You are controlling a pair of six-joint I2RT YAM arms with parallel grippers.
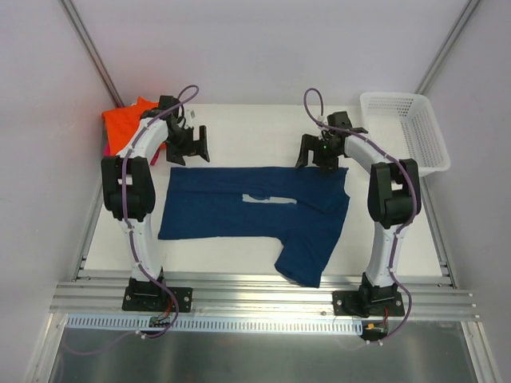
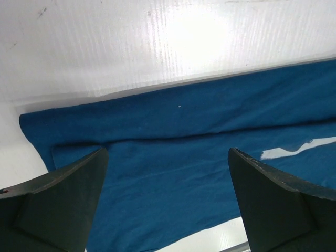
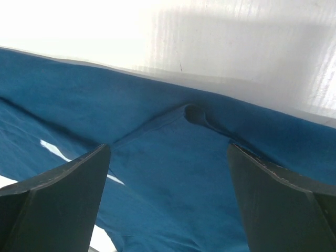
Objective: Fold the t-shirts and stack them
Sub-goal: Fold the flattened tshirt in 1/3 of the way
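The navy blue t-shirt [image 1: 255, 211] lies flat across the middle of the table, its far part folded over toward the front, with a sliver of pale print [image 1: 267, 199] showing and a sleeve hanging toward the front edge. It also shows in the left wrist view [image 2: 173, 163] and the right wrist view [image 3: 178, 173]. My left gripper [image 1: 188, 146] is open and empty, above the table just beyond the shirt's far left corner. My right gripper [image 1: 320, 154] is open and empty above the shirt's far right corner. A folded orange t-shirt [image 1: 124, 120] lies at the far left, with a pink edge [image 1: 107, 149] under it.
A white plastic lattice basket [image 1: 406, 129] stands at the far right of the table. The metal rail [image 1: 263, 303] runs along the front edge by the arm bases. White walls enclose the table.
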